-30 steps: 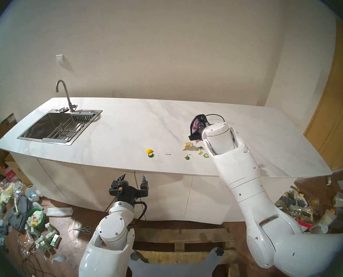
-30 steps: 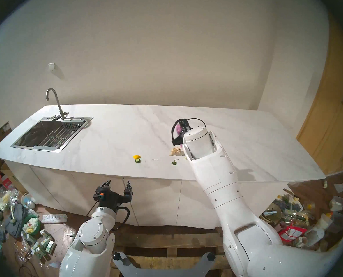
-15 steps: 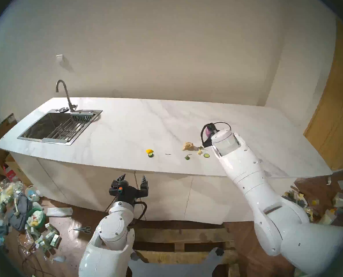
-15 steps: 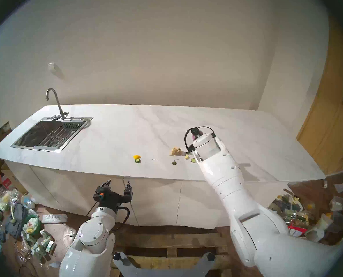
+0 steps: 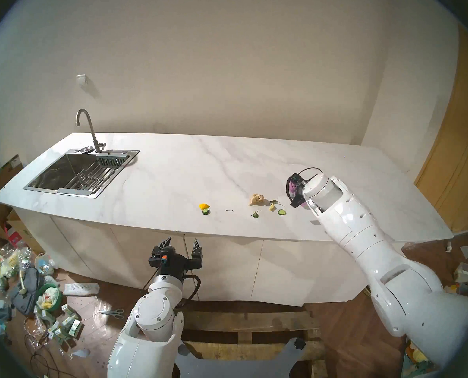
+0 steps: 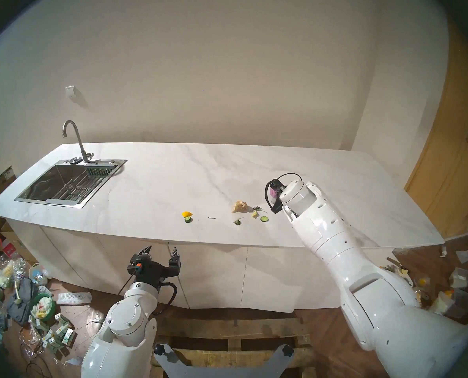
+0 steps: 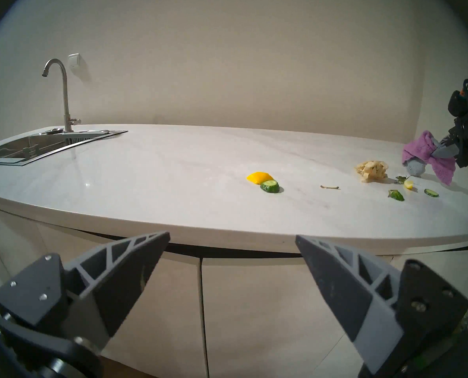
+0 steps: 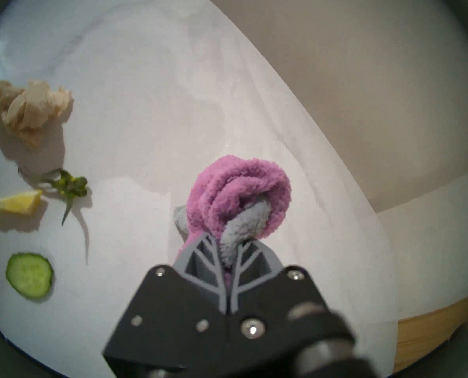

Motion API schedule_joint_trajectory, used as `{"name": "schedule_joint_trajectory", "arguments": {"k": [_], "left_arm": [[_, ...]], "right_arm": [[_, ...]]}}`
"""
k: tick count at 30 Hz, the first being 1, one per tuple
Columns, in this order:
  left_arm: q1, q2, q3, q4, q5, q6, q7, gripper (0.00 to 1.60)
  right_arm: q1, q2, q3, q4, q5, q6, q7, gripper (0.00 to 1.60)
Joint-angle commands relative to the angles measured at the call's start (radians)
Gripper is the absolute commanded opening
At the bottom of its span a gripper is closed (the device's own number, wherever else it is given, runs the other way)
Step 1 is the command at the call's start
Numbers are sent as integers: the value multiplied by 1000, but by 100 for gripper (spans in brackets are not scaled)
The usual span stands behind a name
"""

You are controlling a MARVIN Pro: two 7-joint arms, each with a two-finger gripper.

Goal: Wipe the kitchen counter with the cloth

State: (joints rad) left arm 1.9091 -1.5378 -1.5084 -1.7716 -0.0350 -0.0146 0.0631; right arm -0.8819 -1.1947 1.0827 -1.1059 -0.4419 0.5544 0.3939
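Observation:
The purple fuzzy cloth [image 8: 238,189] with its grey-blue patch is bunched up in my right gripper [image 8: 226,241], which is shut on it. The cloth [image 7: 418,149] hangs down to the white marble kitchen counter [image 5: 173,178] and its lowest fold seems to touch the slab. It sits just right of the food scraps, toward the counter's right end. In the head view only a bit of the cloth [image 5: 292,188] shows past my right wrist. My left gripper [image 5: 182,240] stands open and empty below the counter's front edge, in front of the cabinet fronts.
A beige paper wad [image 5: 257,199], a lemon wedge [image 5: 272,207], greens and a cucumber slice [image 5: 282,212] lie left of the cloth. A yellow peel with cucumber [image 5: 205,209] lies mid-counter. The steel sink [image 5: 77,173] and tap are far left. Clutter covers the floor on both sides.
My right arm has carried the cloth to the right and nearer the front edge, from behind the paper wad to the right of the scraps. The left arm has stayed still.

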Motion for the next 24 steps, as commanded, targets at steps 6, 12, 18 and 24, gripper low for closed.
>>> {"name": "schedule_joint_trajectory", "arguments": {"k": [6,12,18,24], "left_arm": [[-4,1,2,-30,-1,-6,-3,160],[-5,1,2,-29,-1,-6,-3,160],[-5,1,2,-29,-2,-6,-2,160],[-6,1,2,-28,-2,-7,-2,160]], "right_arm": [[-6,77,-157,-116,-125,-137,29,0],[13,39,-197,-121,-151,-135,25,0],[-10,-3,-218,-146,-126,-103,60,0],[-45,-49,-252,-189,-114,-79,79,0]]}}
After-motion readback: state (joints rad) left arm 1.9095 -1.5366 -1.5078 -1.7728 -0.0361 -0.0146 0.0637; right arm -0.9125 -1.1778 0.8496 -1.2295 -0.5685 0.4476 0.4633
